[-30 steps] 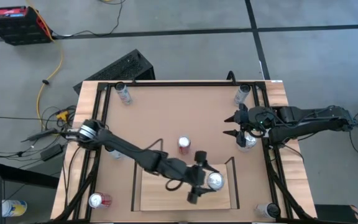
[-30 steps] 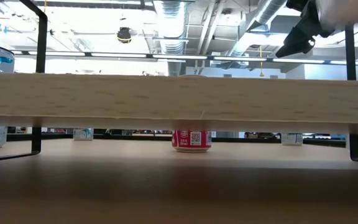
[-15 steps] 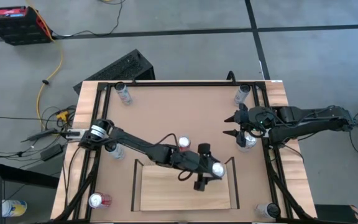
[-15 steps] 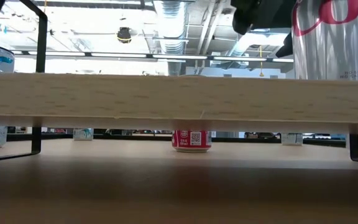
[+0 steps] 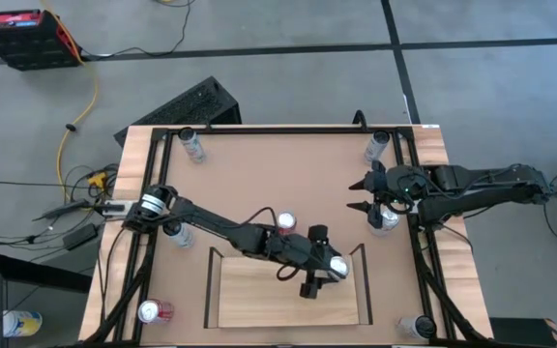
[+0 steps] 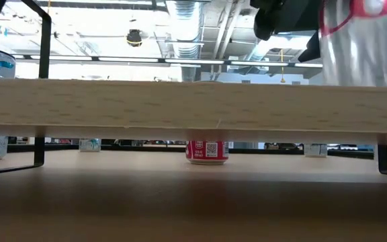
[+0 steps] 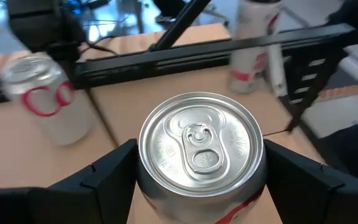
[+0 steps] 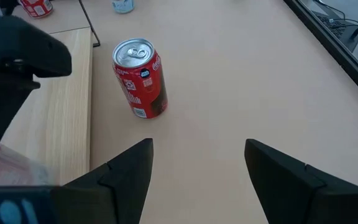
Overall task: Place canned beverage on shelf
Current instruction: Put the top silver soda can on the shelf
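Note:
My left gripper [image 5: 335, 268] is shut on a silver can with red lettering [image 5: 337, 267] over the right end of the pale wood shelf [image 5: 259, 295]. The can also shows at the upper right of the low view [image 6: 363, 40], and its lower end is hidden behind the shelf board [image 6: 180, 104]. A red can [image 5: 286, 223] stands upright on the tabletop beyond the shelf, and shows under the board in the low view [image 6: 207, 150]. My right gripper [image 5: 361, 194] is open and empty above the table's right side. The red can [image 8: 140, 78] is in front of it. My left gripper pinches the can's round wall just below the top rim [image 7: 143, 163], one finger [image 7: 98, 183] on each side. The fingers come from the table's left, slanting down. The can is upright, top up. I cannot tell whether its base rests on the shelf.
Several more cans stand along the table's black rails: far left [image 5: 192, 145], far right [image 5: 376, 147], near left [image 5: 153, 311], near right [image 5: 416, 327]. Another [image 5: 385, 218] stands by my right gripper. The shelf's black end rails [image 5: 364, 280] rise beside the held can.
My left gripper has carried the silver can toward the table's far edge and down, still upright. The can has come into the low view above the shelf board's right end.

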`<state>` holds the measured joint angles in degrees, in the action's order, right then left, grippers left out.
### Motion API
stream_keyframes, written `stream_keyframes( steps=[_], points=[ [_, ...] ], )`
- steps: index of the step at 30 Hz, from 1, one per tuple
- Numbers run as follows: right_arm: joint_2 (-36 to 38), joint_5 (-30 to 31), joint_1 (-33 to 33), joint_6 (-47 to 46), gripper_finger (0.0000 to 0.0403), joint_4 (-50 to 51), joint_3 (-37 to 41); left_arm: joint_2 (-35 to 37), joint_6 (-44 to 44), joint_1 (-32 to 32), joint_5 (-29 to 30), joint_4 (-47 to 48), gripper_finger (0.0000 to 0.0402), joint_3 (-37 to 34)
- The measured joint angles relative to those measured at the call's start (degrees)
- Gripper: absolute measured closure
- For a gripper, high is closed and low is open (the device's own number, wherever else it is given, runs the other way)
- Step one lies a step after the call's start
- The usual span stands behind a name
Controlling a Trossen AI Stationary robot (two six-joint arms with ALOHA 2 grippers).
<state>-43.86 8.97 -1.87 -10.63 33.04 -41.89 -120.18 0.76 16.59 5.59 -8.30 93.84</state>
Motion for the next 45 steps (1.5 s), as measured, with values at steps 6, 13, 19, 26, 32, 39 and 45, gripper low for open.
stream_keyframes(
  steps=[6, 13, 19, 26, 32, 39, 45],
  points=[
    [0.0, 0.0, 0.0, -1.3, 0.0124, 0.0, 0.0, 0.0, 1.8, 4.4, 0.4, -4.5, 0.0123, 0.0],
    [0.0, 0.1, 0.0, -2.5, 0.0124, 0.0, 0.0, 0.0, 2.1, 9.0, 7.3, -5.7, 0.0123, -0.1],
    [0.0, 0.0, 0.0, -2.5, 0.0124, 1.5, -0.1, -1.3, 3.0, 9.7, 6.9, -7.4, 0.0123, -0.1],
    [0.0, 0.0, 0.0, -3.1, 0.0124, 3.2, -0.1, -3.0, 0.0, 9.5, 7.2, -8.8, 0.0123, 0.0],
    [0.0, 0.0, 0.0, -3.1, 0.0124, 3.4, -0.1, -3.3, 1.3, 9.2, 5.1, -9.6, 0.0123, 0.2],
    [0.0, 0.0, 0.0, -3.4, 0.0124, 3.4, -0.1, -3.7, 1.0, 9.1, 4.8, -8.5, 0.0123, 0.2],
    [0.0, 0.0, 0.0, -3.5, 0.0124, 3.4, -0.1, -3.7, 1.4, 8.9, 4.9, -6.6, 0.0123, 0.2]
  ],
)
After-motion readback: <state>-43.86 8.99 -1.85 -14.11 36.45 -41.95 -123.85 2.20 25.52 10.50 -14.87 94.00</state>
